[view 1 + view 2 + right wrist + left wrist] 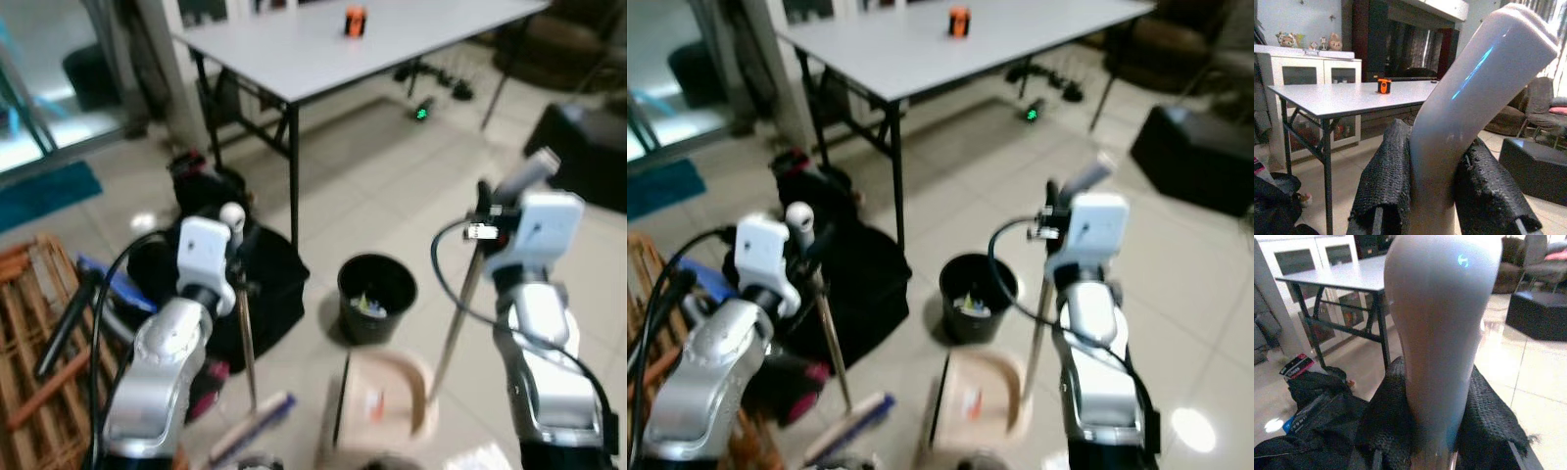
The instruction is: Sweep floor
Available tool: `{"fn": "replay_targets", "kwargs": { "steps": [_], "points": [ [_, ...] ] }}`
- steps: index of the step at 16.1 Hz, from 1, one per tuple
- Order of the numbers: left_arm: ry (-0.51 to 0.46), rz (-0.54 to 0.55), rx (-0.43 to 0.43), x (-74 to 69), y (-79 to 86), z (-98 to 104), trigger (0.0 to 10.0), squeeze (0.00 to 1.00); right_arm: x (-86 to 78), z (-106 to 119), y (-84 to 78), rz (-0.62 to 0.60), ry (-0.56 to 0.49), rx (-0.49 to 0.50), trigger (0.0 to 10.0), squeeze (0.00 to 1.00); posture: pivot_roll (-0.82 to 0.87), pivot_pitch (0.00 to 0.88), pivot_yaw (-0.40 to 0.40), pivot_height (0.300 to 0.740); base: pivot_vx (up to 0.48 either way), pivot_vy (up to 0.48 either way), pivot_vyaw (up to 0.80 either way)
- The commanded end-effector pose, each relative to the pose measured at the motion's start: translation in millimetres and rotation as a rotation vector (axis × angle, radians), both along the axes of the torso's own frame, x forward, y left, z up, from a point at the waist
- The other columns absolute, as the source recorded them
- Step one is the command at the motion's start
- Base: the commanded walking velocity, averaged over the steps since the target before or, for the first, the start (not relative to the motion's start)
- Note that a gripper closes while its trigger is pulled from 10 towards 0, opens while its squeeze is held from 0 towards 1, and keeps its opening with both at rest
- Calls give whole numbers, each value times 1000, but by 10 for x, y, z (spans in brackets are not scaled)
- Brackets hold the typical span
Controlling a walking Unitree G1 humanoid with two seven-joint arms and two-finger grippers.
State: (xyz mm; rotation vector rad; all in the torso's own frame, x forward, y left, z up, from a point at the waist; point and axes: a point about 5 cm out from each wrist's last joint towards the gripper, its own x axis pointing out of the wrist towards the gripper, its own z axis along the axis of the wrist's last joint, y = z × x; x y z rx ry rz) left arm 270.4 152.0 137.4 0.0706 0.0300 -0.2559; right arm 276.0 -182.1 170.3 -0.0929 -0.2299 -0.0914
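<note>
Lower middle of the frame, the dustpan (392,401) rests on the floor, its pole clamped in the right gripper (487,227). Lower left, the broom (245,338) is clamped near its tip by the left gripper (235,257). Both look light, stiff, smooth; top-end holds may slip.

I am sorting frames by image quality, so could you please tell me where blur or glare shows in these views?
Left eye view: soft all over, with a bright patch behind the glass door at upper left. Right eye view: a glare spot on the glossy pale floor tiles. Left wrist view: the pale broom handle is out of focus. Right wrist view: a blue streak of reflection runs along the white dustpan handle.
</note>
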Motion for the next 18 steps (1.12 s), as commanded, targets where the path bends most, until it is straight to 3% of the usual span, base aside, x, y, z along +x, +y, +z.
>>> {"fn": "replay_targets", "kwargs": {
  "steps": [1,5,14,18],
  "points": [
    [-34,-27,2,16,-32,81,10000,0,-36,55,-76,-37,-6,-35,10000,0,-80,5,18,740,0,0,0],
    [-33,-46,11,37,-52,79,10000,0,-113,-10,-97,-65,41,21,10000,0,-84,0,21,740,0,0,-600],
    [-60,-60,22,97,-105,66,10000,0,-231,14,-124,-87,74,-110,10000,0,-108,0,28,740,0,0,-800],
    [-98,-71,27,122,-150,114,10000,0,-165,99,-128,-88,56,-150,10000,0,-108,0,26,740,0,-191,-800]
  ]
}}
